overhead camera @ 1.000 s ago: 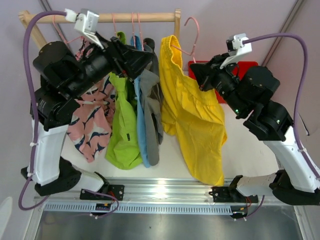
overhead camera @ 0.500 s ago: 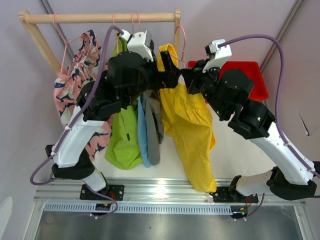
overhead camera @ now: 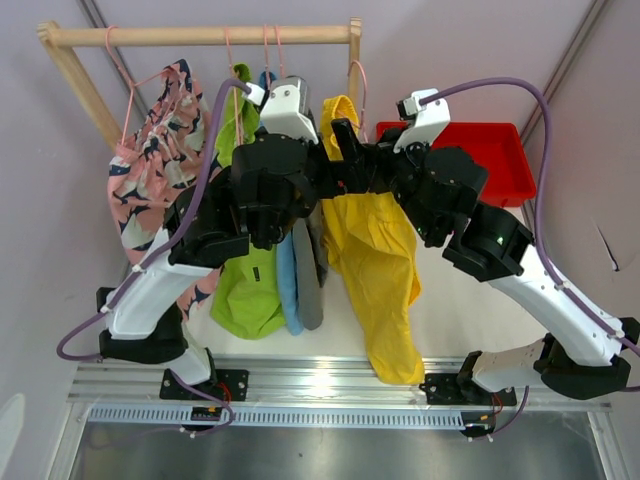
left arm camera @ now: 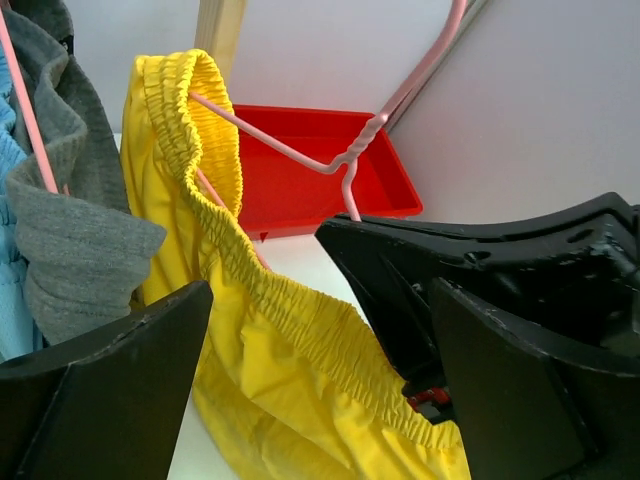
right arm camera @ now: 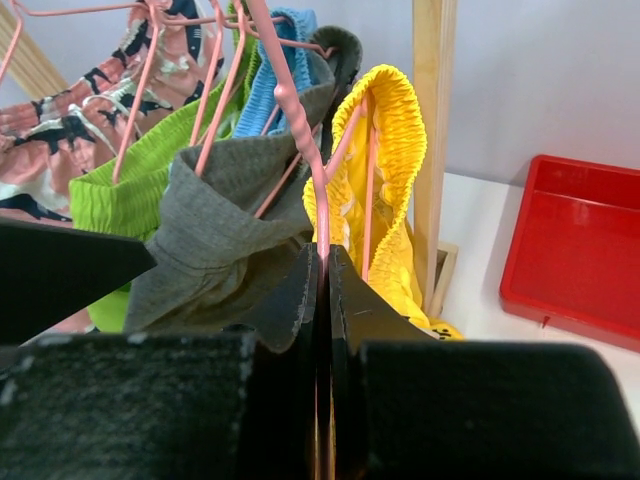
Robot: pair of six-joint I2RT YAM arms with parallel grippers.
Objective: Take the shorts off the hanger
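- Hanging from the wooden rail (overhead camera: 200, 35), left to right in the top view, are the pink shorts with a navy-and-white pattern (overhead camera: 150, 170), the lime green shorts (overhead camera: 245, 300), the light blue shorts (overhead camera: 288, 290) and the grey shorts (overhead camera: 312, 295). The last three are packed close together.
- The plain yellow shorts (overhead camera: 380, 250) hang furthest right, just beside the grey pair. Their elastic waistband is threaded on a pink wire hanger (left arm camera: 340, 160), and the legs drop toward the near edge of the white counter (overhead camera: 450, 290).
- A red plastic tray (overhead camera: 500, 160) sits on the counter to the right, beyond the rack's upright wooden post (right arm camera: 432, 120).
- Both black arms meet in front of the yellow waistband and hide the tops of the middle garments from above.
- The left hand (left arm camera: 320, 300) has its jaws wide apart and holds nothing. The gathered yellow waistband shows between its fingers (left arm camera: 110, 390).
- The right hand (right arm camera: 322, 270) has its fingers pressed together, clamped on the hanger's wire stem just below the twisted neck.
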